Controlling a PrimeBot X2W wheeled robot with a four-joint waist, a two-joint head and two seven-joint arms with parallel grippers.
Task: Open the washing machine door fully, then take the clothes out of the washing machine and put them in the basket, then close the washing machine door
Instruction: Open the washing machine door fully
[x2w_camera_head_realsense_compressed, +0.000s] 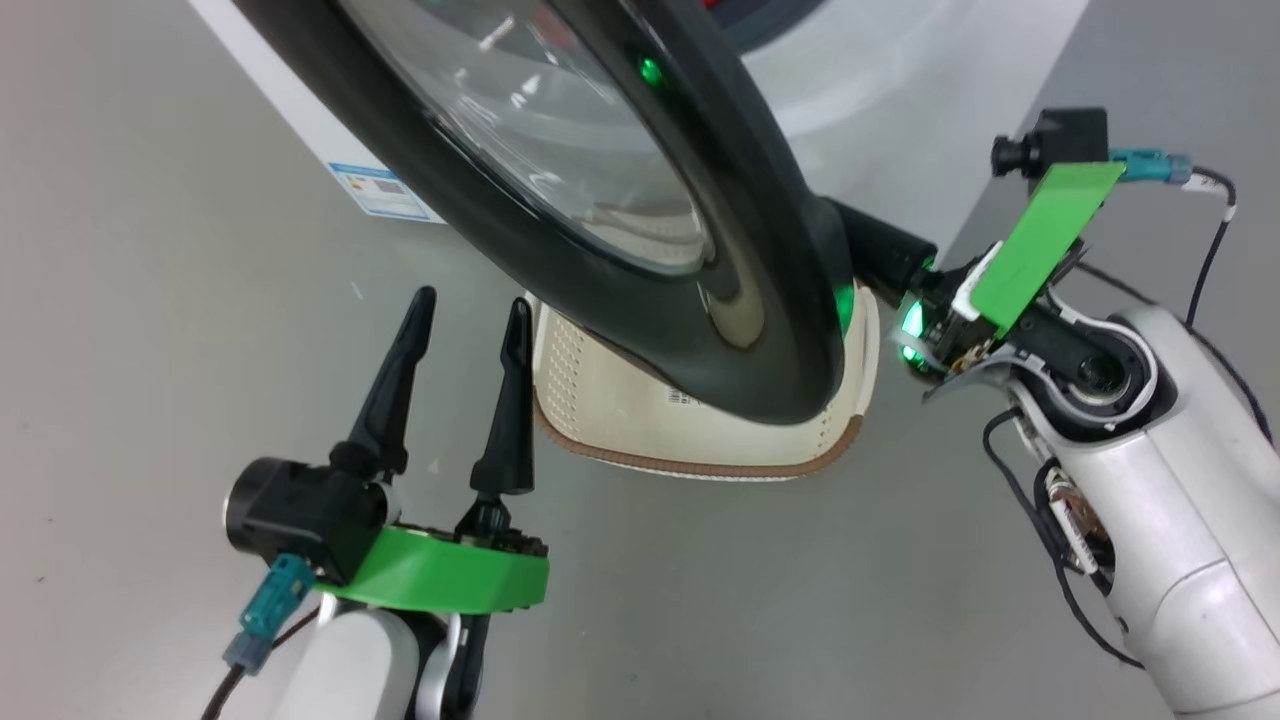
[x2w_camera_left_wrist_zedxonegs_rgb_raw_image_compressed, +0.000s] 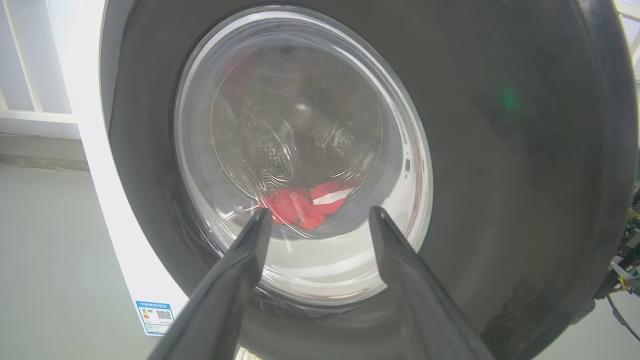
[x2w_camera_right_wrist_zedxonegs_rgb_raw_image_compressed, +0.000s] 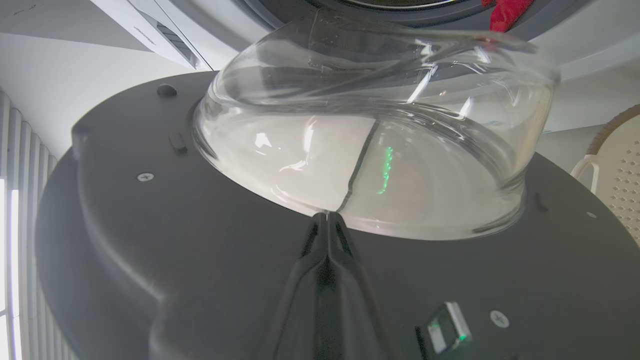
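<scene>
Black-rimmed washing machine door (x2w_camera_head_realsense_compressed: 770, 370) seen partly swung out, clothes (x2w_camera_left_wrist_zedxonegs_rgb_raw_image_compressed: 305, 205) not yet removed.

Left gripper (x2w_camera_head_realsense_compressed: 472, 298) is held released, fingers spread wide with nothing between them, on the outer side of the door and aimed at the glass porthole. Right gripper (x2w_camera_right_wrist_zedxonegs_rgb_raw_image_compressed: 327, 217) is clenched on nothing, fingers pressed together, tips placed on the door's inner face at the base of the glass bulge; contact cannot be confirmed. Red clothes with a white stripe are seen through the glass, lying at the drum bottom inside the washing machine (x2w_camera_left_wrist_zedxonegs_rgb_raw_image_compressed: 112, 215). Basket (x2w_camera_head_realsense_compressed: 700, 468) is set on the grey floor (x2w_camera_head_realsense_compressed: 150, 300) under the door's lower edge, partly hidden by it, near the left gripper. Blue label (x2w_camera_head_realsense_compressed: 385, 190) is stuck near the machine's lower front corner.
</scene>
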